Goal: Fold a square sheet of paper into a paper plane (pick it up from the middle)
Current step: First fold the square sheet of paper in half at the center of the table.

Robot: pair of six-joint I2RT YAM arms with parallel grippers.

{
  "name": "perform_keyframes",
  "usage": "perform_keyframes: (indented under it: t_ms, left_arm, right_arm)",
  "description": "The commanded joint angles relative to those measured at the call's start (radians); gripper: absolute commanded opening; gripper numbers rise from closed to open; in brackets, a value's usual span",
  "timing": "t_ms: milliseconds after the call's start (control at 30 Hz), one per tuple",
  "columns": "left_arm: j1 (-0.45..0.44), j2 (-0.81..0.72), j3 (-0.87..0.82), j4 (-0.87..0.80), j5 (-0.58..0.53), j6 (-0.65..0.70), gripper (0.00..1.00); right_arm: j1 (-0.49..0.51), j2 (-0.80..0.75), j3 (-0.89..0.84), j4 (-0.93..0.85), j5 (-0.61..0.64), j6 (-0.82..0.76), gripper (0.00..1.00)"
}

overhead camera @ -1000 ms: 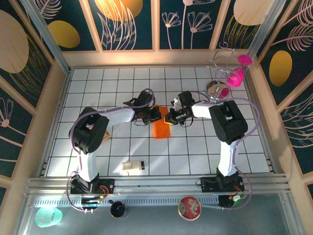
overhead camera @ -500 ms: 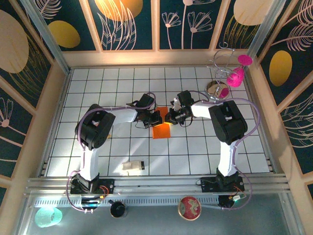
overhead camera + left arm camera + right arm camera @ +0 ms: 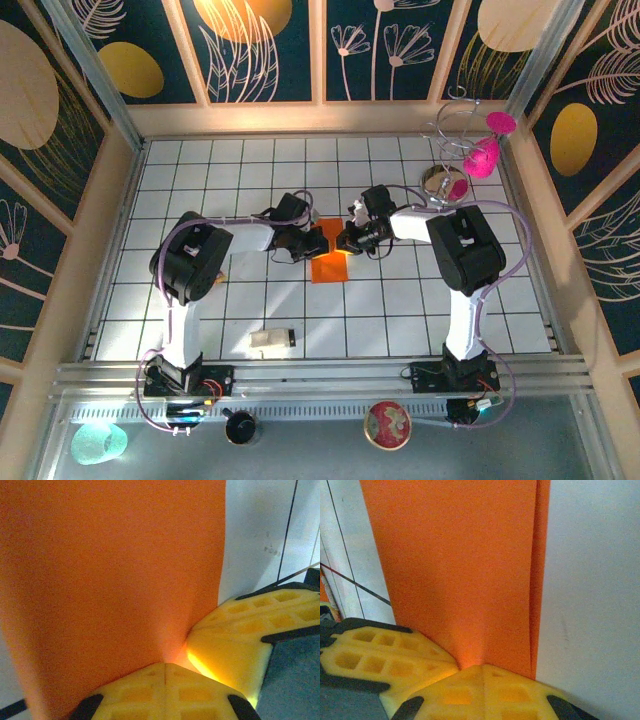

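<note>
Paper (image 3: 331, 265) is sitting mid-bench (image 3: 400, 320), showing from above as a narrow orange strip; whether its near end is resting on the tiles, I cannot tell.

Left fingers (image 3: 317, 241) are coming onto the paper's middle from its left side; right fingers (image 3: 346, 240) are meeting them from its right side; the two tips are touching over the paper.

Left wrist view: left fingers (image 3: 165, 685) are pressed together, seam closed, pinching the paper (image 3: 115, 570), which is running away from the seam; right fingers (image 3: 240, 635) are butting up just beside, at the paper's right edge.

Right wrist view: right fingers (image 3: 482, 687) are likewise clamped on the paper (image 3: 460, 565); left fingers (image 3: 385, 655) are lying against them; a doubled layer is showing along the paper's right edge.

Beige block (image 3: 271, 341) is lying near-left of the paper, well apart; wire stand (image 3: 468, 150) with pink pieces is standing far-right of the paper, well apart.
</note>
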Motion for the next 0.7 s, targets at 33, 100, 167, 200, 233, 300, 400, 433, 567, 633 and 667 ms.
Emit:
perform_keyframes:
  t_ms: [33,100,167,200,233,300,400,433,567,633,667]
  left_arm:
    - [0.104,-0.031,-0.120,-0.094,-0.050,0.056,0.00]
    - [0.130,-0.060,-0.140,-0.091,-0.034,0.057,0.00]
    - [0.138,-0.085,-0.137,-0.094,-0.020,0.057,0.00]
    - [0.138,-0.095,-0.130,-0.095,-0.012,0.058,0.00]
    - [0.139,-0.105,-0.118,-0.094,0.000,0.055,0.00]
    - [0.138,-0.125,-0.100,-0.083,0.012,0.041,0.00]
    - [0.138,-0.152,-0.091,-0.023,0.051,0.008,0.00]
    - [0.137,-0.156,-0.094,0.002,0.069,-0.010,0.00]
    - [0.119,-0.151,-0.104,0.066,0.099,-0.044,0.00]
    - [0.103,-0.135,-0.095,0.068,0.099,-0.047,0.00]
    - [0.097,-0.126,-0.091,0.072,0.100,-0.050,0.00]
  right_arm:
    - [0.030,0.192,-0.114,-0.202,0.337,-0.008,0.00]
    - [0.031,0.191,-0.117,-0.202,0.336,-0.007,0.00]
    - [0.031,0.191,-0.120,-0.200,0.335,-0.007,0.00]
    - [0.031,0.192,-0.119,-0.201,0.335,-0.009,0.00]
    - [0.032,0.192,-0.121,-0.201,0.337,-0.008,0.00]
    - [0.030,0.192,-0.121,-0.199,0.337,-0.011,0.00]
    - [0.031,0.188,-0.123,-0.196,0.334,-0.009,0.00]
    - [0.031,0.186,-0.120,-0.195,0.333,-0.008,0.00]
    - [0.032,0.182,-0.116,-0.192,0.326,-0.006,0.00]
    - [0.032,0.180,-0.114,-0.189,0.321,-0.005,0.00]
    - [0.032,0.180,-0.114,-0.188,0.320,-0.004,0.00]
